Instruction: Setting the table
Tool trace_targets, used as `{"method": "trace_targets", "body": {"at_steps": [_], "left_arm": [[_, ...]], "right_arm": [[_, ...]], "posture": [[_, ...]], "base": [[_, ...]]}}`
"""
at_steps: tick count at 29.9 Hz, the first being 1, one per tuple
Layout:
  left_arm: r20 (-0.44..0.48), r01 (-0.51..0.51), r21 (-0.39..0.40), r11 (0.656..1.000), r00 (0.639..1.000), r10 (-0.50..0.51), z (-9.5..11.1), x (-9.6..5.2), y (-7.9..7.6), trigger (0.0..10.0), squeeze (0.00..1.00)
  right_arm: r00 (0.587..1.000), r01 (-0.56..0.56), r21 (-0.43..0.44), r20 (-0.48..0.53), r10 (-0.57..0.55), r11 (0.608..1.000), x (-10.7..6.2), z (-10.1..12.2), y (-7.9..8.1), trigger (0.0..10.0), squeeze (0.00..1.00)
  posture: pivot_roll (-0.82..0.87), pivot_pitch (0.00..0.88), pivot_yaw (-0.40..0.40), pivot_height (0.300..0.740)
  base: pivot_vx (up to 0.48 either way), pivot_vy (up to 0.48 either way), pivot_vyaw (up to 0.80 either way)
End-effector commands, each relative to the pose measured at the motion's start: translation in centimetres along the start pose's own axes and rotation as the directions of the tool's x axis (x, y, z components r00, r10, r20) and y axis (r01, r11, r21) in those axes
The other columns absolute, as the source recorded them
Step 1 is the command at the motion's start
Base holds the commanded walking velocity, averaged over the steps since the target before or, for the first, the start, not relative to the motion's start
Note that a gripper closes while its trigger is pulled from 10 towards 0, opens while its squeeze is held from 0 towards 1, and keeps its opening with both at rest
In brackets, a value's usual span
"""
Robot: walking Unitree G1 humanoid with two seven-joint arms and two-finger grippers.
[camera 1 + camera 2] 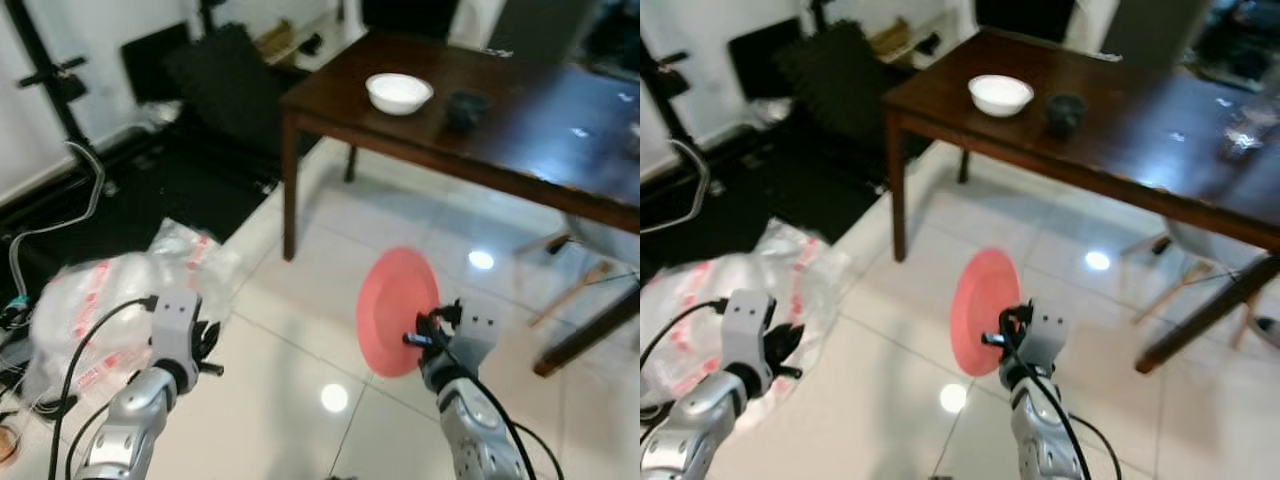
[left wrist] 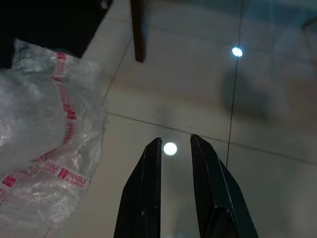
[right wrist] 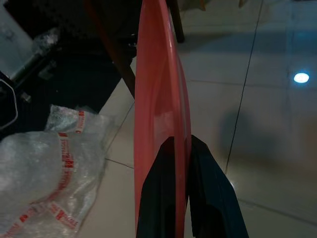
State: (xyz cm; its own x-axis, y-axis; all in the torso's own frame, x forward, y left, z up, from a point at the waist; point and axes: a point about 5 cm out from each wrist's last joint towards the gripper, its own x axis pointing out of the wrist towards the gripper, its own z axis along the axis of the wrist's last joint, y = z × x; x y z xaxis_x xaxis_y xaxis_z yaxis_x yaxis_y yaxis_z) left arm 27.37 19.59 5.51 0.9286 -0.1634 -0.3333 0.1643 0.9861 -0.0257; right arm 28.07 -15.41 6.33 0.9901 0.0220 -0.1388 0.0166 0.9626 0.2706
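One pink plate [image 1: 397, 310] clamped on edge in right gripper [image 1: 428, 338] above floor, left gripper [image 2: 174, 163] slightly parted, empty, white bowl [image 1: 399, 93] on worktop [image 1: 520, 130] ahead.

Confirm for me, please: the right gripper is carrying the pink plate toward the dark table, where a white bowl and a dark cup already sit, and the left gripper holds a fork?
Not quite. The left gripper holds nothing: the left wrist view shows bare floor between its slightly parted fingers. The rest stands: the right gripper clamps the pink plate on edge, and the white bowl and dark cup sit on the table.
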Motion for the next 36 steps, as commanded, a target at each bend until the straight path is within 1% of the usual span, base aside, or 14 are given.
{"method": "trace_targets", "body": {"at_steps": [1,4,9,12,16,17,21,23,24,26,28,36], "left_arm": [[0.000,0.026,-0.004,1.000,1.000,-0.026,0.0,0.0,-0.7,10.0,0.00],[0.005,0.029,-0.003,1.000,1.000,-0.029,0.2,0.1,-0.9,10.0,0.00],[0.030,0.071,-0.006,0.997,0.997,-0.071,1.1,0.4,-1.7,10.0,0.00],[0.066,0.067,-0.037,0.997,0.996,-0.065,1.8,0.5,-1.9,10.0,0.00],[0.072,0.059,-0.047,0.997,0.996,-0.056,2.0,0.7,-1.8,10.0,0.00],[0.079,0.048,-0.047,0.998,0.996,-0.044,2.1,0.8,-1.7,10.0,0.00],[0.126,-0.087,-0.044,0.995,0.988,0.091,2.9,1.4,-0.5,10.0,0.00],[0.151,-0.129,-0.033,0.991,0.980,0.133,3.3,1.6,-0.2,10.0,0.00],[0.155,-0.154,-0.025,0.988,0.976,0.156,3.4,1.7,-0.1,10.0,0.00],[0.156,-0.168,-0.015,0.986,0.973,0.168,3.5,1.9,-0.1,10.0,0.00],[0.162,-0.157,-0.010,0.988,0.974,0.156,3.7,2.0,-0.5,10.0,0.00],[0.175,-0.149,0.010,0.989,0.974,0.145,3.7,2.2,-0.9,10.0,0.00]], "right_arm": [[1.000,0.012,0.015,0.027,-0.012,1.000,0.1,0.7,-0.3,10.0,0.00],[0.999,0.014,0.027,0.045,-0.015,1.000,0.3,1.0,-0.4,10.0,0.00],[0.997,0.011,0.042,0.081,-0.014,0.999,0.6,2.0,-0.3,10.0,0.00],[0.995,0.009,0.050,0.103,-0.014,0.999,0.7,2.6,-0.3,10.0,0.00],[0.993,0.003,0.054,0.114,-0.009,0.999,0.8,2.9,-0.2,10.0,0.00],[0.993,-0.003,0.057,0.121,-0.004,0.998,0.8,3.1,0.0,10.0,0.00],[0.988,-0.061,0.072,0.147,0.049,0.996,0.9,3.8,1.2,10.0,0.00],[0.986,-0.080,0.071,0.154,0.068,0.994,0.9,3.9,1.7,10.0,0.00],[0.983,-0.096,0.075,0.162,0.083,0.993,0.9,4.1,2.0,10.0,0.00],[0.981,-0.108,0.075,0.167,0.095,0.991,0.9,4.1,2.3,10.0,0.00],[0.979,-0.126,0.067,0.173,0.113,0.990,0.8,4.2,2.6,10.0,0.00],[0.980,-0.121,0.061,0.170,0.109,0.991,0.7,4.3,2.4,10.0,0.00]], "posture": [[-0.04,0.056,0.072,0.740],[-0.04,0.055,0.072,0.740],[-0.04,0.056,0.074,0.740],[-0.04,0.057,0.074,0.740],[-0.04,0.056,0.075,0.740],[-0.04,0.056,0.075,0.740],[-0.04,0.054,0.072,0.740],[-0.04,0.052,0.071,0.740],[-0.05,0.050,0.071,0.740],[-0.05,0.047,0.066,0.740],[-0.05,0.043,0.065,0.740],[-0.05,0.039,0.066,0.740]], "base": [[0.000,0.000,-0.80],[0.000,0.000,-0.80],[0.000,0.000,-0.80],[0.000,0.000,-0.80],[0.000,0.000,-0.80],[0.000,0.000,-0.80],[0.000,0.000,-0.80],[0.000,0.000,-0.80],[0.480,0.000,-0.80],[0.480,0.000,-0.40],[0.480,0.000,0.00],[0.480,0.000,0.00]]}}
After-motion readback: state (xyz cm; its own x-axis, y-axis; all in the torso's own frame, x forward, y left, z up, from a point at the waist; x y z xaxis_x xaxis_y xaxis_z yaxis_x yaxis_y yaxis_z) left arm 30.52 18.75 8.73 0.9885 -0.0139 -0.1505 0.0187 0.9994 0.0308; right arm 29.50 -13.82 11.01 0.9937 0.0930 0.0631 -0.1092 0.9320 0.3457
